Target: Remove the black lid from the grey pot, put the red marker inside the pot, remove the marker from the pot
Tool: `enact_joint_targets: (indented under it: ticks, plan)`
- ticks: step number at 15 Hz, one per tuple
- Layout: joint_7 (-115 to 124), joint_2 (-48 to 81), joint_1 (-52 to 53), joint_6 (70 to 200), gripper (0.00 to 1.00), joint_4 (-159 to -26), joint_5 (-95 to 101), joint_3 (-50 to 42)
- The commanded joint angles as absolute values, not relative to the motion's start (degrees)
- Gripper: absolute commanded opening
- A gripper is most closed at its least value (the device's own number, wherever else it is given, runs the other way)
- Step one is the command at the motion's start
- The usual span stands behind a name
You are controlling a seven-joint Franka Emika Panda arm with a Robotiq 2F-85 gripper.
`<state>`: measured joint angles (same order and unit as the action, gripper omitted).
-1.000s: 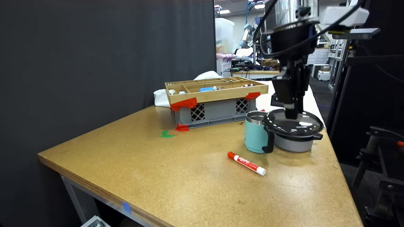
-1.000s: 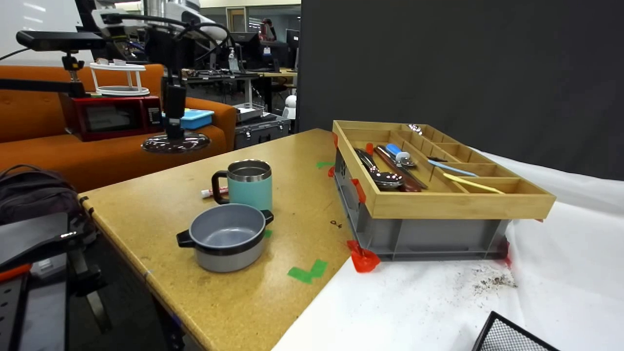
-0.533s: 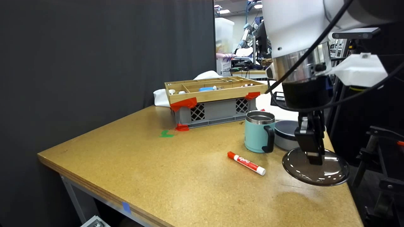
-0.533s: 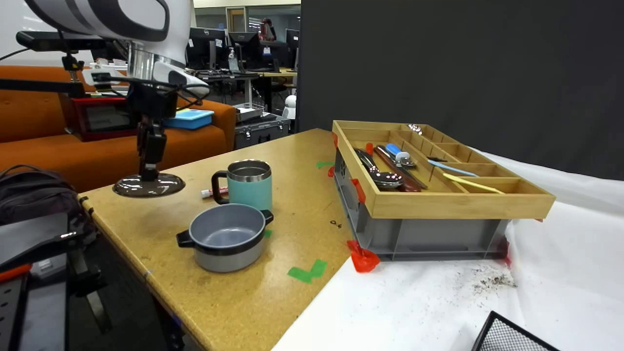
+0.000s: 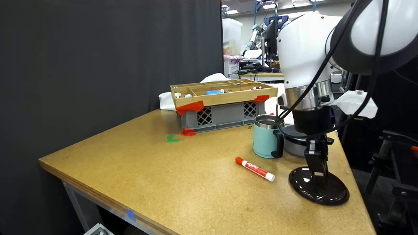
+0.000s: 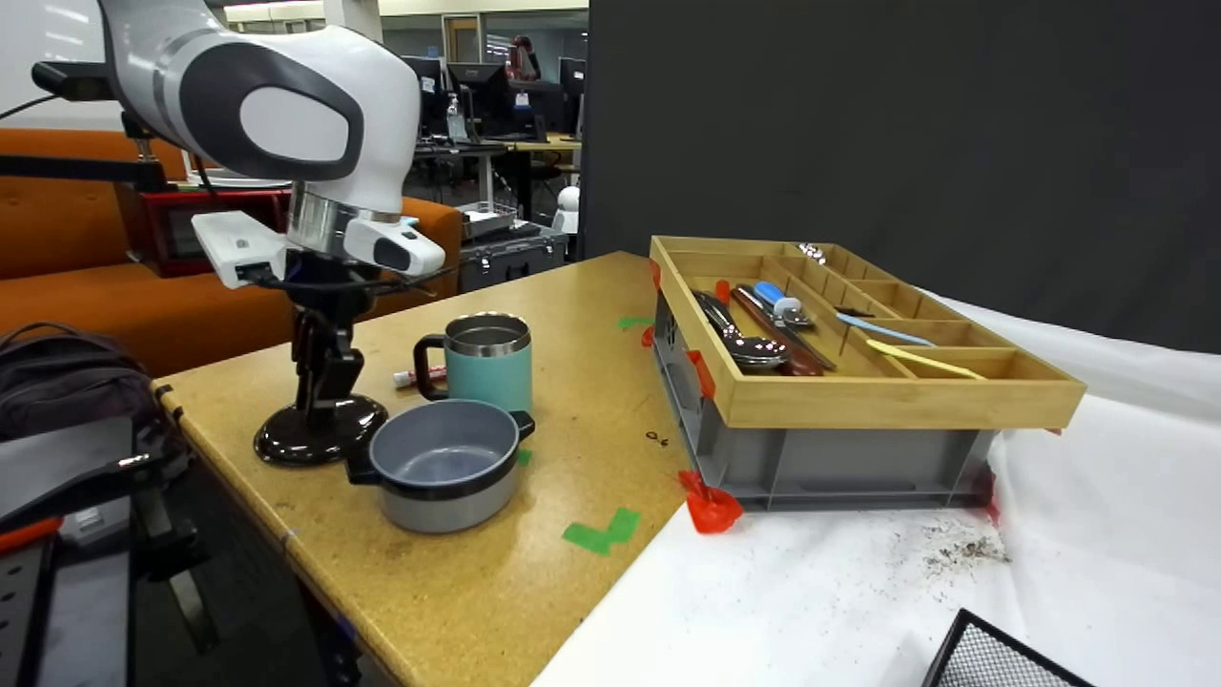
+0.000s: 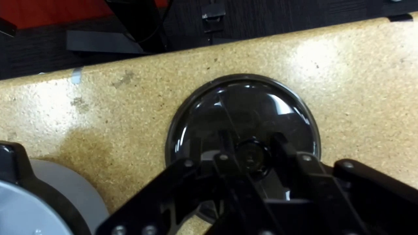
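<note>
The lid (image 7: 248, 109) is smooth and glossy, with hard, bright highlights. The pot (image 6: 441, 511) looks like smooth metal with a soft satin sheen. The mug (image 5: 264, 143) wears a matt coat below a bare, shiny steel rim (image 6: 494, 345). The marker (image 5: 255, 169) looks like smooth plastic. The table (image 5: 163, 182) is speckled wood board with a light shine, the tray (image 6: 897, 410) plain wood, the crate (image 6: 858, 468) matt plastic, the curtain (image 6: 906, 114) dull cloth.

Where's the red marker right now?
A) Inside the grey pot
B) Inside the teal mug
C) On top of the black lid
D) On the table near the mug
D, because in an exterior view the red marker lies flat on the tabletop, near the teal mug.
</note>
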<state>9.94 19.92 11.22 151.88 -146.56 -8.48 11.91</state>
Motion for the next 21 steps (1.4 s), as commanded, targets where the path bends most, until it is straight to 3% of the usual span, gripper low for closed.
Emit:
enact_joint_targets:
  ticks: [1,7,15,21]
  plan:
    - [4.4,19.9,8.8,154.3,0.61,-147.7,-12.0,13.7]
    - [1.9,18.6,8.6,155.7,0.98,-149.9,-13.4,14.2]
    - [3.0,11.4,9.0,159.5,1.0,-156.0,-12.5,14.1]
    - [4.9,-3.9,8.8,151.8,1.0,-160.3,-12.0,11.1]
